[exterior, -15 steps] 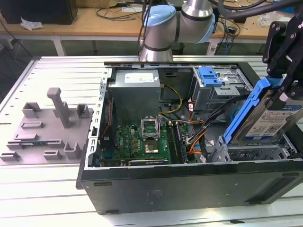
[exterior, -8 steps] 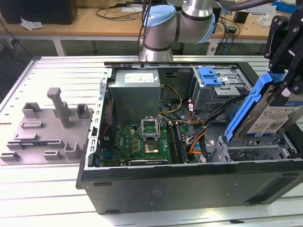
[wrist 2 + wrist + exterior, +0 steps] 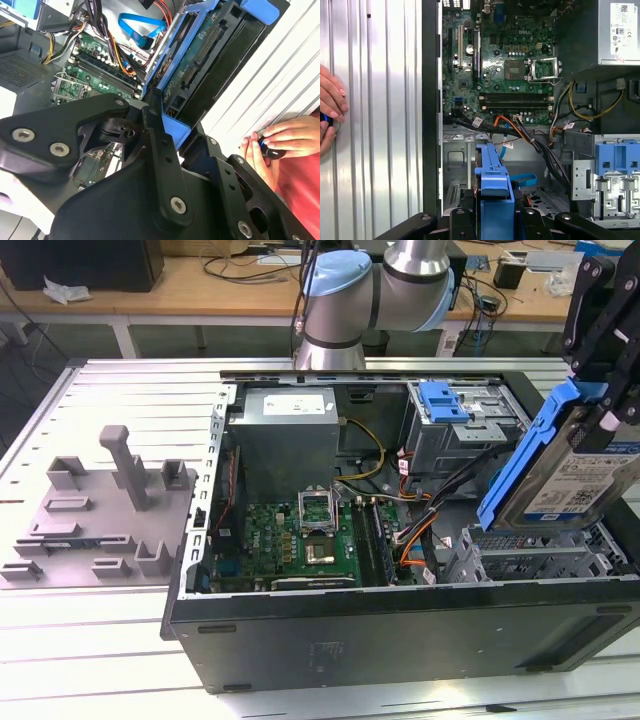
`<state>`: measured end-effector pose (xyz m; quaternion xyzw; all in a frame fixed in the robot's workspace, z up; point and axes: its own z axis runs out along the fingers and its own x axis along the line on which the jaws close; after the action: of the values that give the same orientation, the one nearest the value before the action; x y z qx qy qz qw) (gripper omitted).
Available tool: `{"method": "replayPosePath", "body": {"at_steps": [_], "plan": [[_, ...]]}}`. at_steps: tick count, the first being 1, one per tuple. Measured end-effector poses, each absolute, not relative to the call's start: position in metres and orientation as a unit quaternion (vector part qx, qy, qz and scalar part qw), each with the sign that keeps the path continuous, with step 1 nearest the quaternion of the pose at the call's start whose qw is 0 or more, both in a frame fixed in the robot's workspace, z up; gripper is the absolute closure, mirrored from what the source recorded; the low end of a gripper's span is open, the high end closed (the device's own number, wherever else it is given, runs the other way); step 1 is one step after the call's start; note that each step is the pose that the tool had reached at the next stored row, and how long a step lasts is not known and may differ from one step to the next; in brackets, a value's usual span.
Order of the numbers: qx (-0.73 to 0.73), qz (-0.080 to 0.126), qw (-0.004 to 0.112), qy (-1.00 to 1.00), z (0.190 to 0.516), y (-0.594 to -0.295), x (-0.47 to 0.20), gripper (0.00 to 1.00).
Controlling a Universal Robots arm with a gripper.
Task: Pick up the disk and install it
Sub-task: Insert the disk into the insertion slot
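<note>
Above the open computer case (image 3: pixel 400 625), toward the exterior view's right, the disk (image 3: pixel 570 475) is held in the air by the gripper (image 3: pixel 605 405); the fingers are closed on its bright blue carrier bracket (image 3: pixel 525 455), so the hand is narrow and full. The disk is tilted, its lower end hanging just over the metal drive cage (image 3: pixel 530 555) in the case; a white-and-blue printed label is borne on its silver face, with bar codes and lines of small print. In the second wrist view the disk (image 3: pixel 200 65) is seen from its underside, where a circuit board and a connector are exposed, and the blue bracket is gripped where the gripper (image 3: pixel 170 132) meets it; in the first wrist view the disk (image 3: pixel 492 185) is seen edge-on.

Inside the case a green motherboard (image 3: pixel 300 540) is laid flat; behind it a grey metal box (image 3: pixel 285 435) is marked with a white sticker (image 3: pixel 298 403); a small blue latch (image 3: pixel 443 400) is set on a drive bay near the back, well apart from the disk. Bundled cables (image 3: pixel 400 525) are run between board and bays.

On the slatted table (image 3: pixel 120 390), at the exterior view's left, a grey fixture (image 3: pixel 100 510) is placed. A person's hand (image 3: pixel 280 142) is rested on the slats beside the case, and a small dark object is pinched in its fingers.
</note>
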<state>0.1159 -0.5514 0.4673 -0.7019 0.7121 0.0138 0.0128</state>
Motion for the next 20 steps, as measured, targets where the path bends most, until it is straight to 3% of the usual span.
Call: {"method": "replayPosePath", "body": {"at_steps": [20], "plan": [[-0.702, -0.003, 0.027, 0.712, 0.467, -0.551, 0.105, 0.63]]}}
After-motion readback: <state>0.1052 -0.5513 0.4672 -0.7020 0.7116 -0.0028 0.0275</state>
